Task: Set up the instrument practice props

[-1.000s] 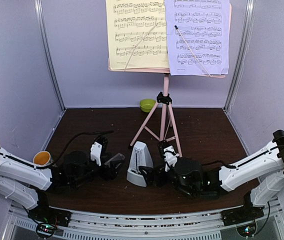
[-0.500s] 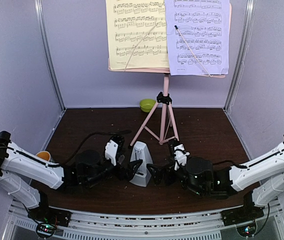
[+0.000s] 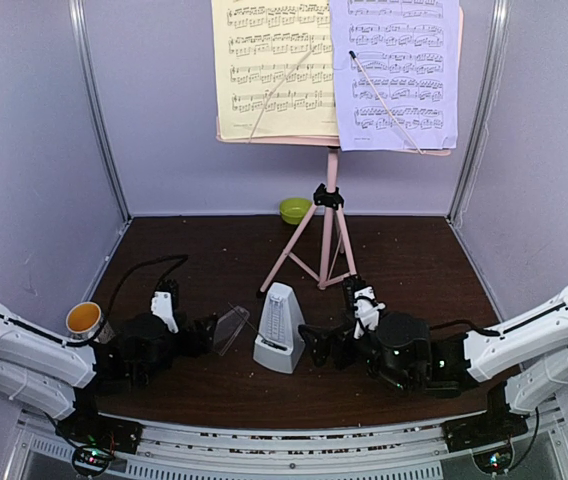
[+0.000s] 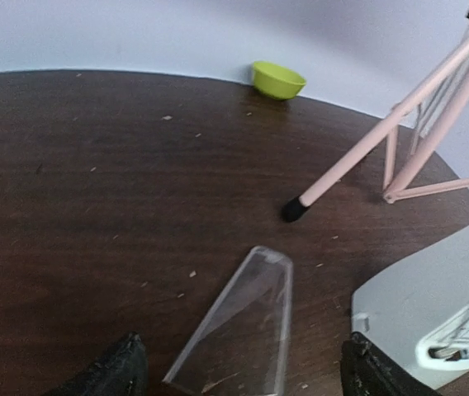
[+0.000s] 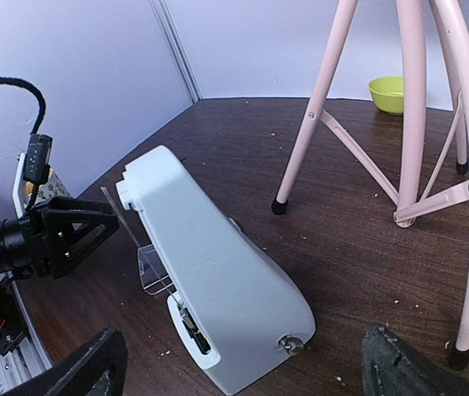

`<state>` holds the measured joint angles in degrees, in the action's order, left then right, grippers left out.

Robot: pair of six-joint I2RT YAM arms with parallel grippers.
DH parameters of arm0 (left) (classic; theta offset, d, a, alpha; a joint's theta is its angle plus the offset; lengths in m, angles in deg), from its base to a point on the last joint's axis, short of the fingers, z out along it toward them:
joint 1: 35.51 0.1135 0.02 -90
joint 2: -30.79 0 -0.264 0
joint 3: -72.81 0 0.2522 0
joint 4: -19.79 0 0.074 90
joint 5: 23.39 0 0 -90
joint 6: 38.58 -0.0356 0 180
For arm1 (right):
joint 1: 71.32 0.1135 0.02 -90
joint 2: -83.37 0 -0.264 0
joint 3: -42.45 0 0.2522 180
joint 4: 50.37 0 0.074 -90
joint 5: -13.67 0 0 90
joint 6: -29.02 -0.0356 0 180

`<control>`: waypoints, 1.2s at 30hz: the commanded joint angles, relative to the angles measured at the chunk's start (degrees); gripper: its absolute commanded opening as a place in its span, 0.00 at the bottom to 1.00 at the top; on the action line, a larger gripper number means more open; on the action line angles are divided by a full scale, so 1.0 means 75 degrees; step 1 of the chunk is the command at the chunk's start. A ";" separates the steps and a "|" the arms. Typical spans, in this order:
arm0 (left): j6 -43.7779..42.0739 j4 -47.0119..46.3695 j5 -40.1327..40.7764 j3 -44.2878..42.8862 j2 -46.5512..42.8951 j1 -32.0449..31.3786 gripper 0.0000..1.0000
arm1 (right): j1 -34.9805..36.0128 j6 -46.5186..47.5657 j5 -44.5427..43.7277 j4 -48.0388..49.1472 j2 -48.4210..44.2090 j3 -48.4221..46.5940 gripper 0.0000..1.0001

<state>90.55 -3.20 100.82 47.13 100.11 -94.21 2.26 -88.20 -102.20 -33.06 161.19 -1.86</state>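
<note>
Overhead, the left fingers (image 3: 199,333) spread just left of the clear cover (image 3: 230,328); the right fingers (image 3: 314,340) flank the metronome (image 3: 279,325). Left wrist: cover lies apparently ungripped between wide tips, off presumably so the metronome can tick. Right wrist: metronome stands between wide fingers, seemingly for steadying

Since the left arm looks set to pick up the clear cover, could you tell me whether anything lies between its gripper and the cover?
Nothing visible does. In the left wrist view the clear cover sits between the open fingers of the left gripper; the metronome stands off to the side, apart from it.
</note>
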 commanded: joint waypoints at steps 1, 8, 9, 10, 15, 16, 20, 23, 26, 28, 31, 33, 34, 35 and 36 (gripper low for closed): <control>0.0901 0.0388 0.0322 0.0460 -0.0938 0.0341 0.84 | -0.0059 -0.0023 -0.0220 -0.0122 -0.0252 0.0132 1.00; 0.0252 0.2751 -0.0842 -0.0712 -0.2125 0.1441 0.95 | -0.0167 0.0067 -0.0124 -0.0267 -0.0582 0.0167 1.00; 0.0118 0.3104 -0.1159 -0.0980 -0.2145 0.1670 0.97 | -0.0216 0.0105 -0.0105 -0.0311 -0.0684 0.0180 1.00; -0.0045 0.3416 -0.1401 -0.1226 -0.2141 0.1896 0.98 | -0.0263 0.0148 -0.0108 -0.0394 -0.0825 0.0182 1.00; -0.0807 0.4594 -0.2767 -0.2524 -0.1807 0.3204 0.98 | -0.0953 0.0243 0.0303 -0.0938 -0.1742 0.0232 1.00; -0.0931 0.4786 -0.3039 -0.2765 -0.1685 0.3459 0.98 | -0.1193 0.0262 0.0460 -0.1053 -0.1943 0.0247 1.00; -0.1203 0.5237 -0.3844 -0.3564 -0.1286 0.4321 0.98 | -0.2174 0.0344 0.1030 -0.1630 -0.2753 0.0239 1.00; -0.1167 0.5674 -0.4391 -0.4002 -0.0920 0.4975 0.98 | -0.3001 0.0337 0.1447 -0.2130 -0.3399 0.0304 1.00; -0.1071 0.5954 -0.4726 -0.4096 -0.0679 0.5448 0.98 | -0.3900 0.0251 0.1888 -0.2503 -0.3959 0.0442 1.00; -0.1038 0.6005 -0.4809 -0.3975 -0.0673 0.5647 0.98 | -0.4441 0.0107 0.2165 -0.2684 -0.4277 0.0609 1.00; -0.0908 0.5852 -0.4692 -0.3686 -0.0809 0.5688 0.98 | -0.5212 -0.0136 0.2606 -0.2779 -0.4678 0.1025 1.00; -0.0825 0.5807 -0.4534 -0.3489 -0.0927 0.5692 0.98 | -0.5667 -0.0311 0.2848 -0.2795 -0.4886 0.1349 1.00; -0.0799 0.5765 -0.4493 -0.3383 -0.0967 0.5693 0.98 | -0.5874 -0.0403 0.2980 -0.2789 -0.4986 0.1523 1.00; -0.0765 0.5731 -0.4463 -0.3274 -0.1007 0.5693 0.98 | -0.6032 -0.0475 0.3077 -0.2774 -0.5075 0.1696 1.00; -0.0730 0.5706 -0.4428 -0.3167 -0.1032 0.5696 0.98 | -0.6173 -0.0544 0.3149 -0.2753 -0.5167 0.1864 1.00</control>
<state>83.88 41.02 67.65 20.68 93.94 -51.83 -40.21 -89.32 -83.86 -51.92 124.67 8.05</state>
